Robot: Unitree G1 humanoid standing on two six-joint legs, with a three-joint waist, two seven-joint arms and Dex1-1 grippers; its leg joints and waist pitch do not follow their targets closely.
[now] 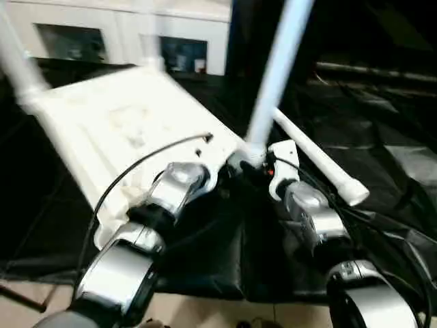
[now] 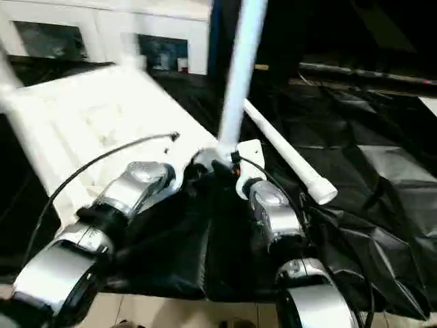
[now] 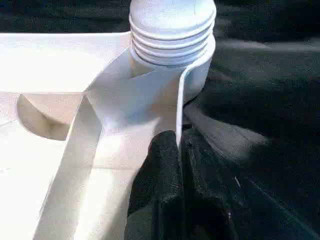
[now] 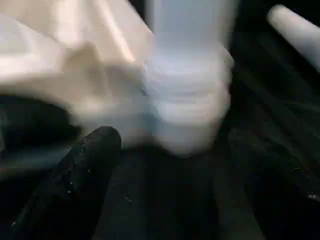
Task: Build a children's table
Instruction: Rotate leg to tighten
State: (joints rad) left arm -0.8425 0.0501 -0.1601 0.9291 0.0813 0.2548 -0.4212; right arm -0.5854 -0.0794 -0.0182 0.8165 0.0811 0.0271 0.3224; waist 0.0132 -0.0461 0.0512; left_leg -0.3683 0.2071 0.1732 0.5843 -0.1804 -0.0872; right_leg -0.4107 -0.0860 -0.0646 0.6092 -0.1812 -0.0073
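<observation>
Black cloth covers the surface (image 1: pixel 382 157), and the tabletop (image 1: pixel 116 123) lies on it upside down. We clench the left jaws on its raised rim (image 3: pixel 178 107) beside the corner socket (image 3: pixel 172 75), where one leg (image 1: pixel 276 68) stands upright. The right gripper (image 4: pixel 150 150) sits just below that socket with jaws released (one finger (image 4: pixel 80 165) shows). We should keep the rim pinned and let the leg seat squarely. A loose leg (image 1: pixel 317 160) lies near, to the right.

White tabletop (image 1: pixel 116 123), white legs (image 1: pixel 276 68), black cloth (image 1: pixel 382 157), silver forearms (image 1: pixel 123 266).
</observation>
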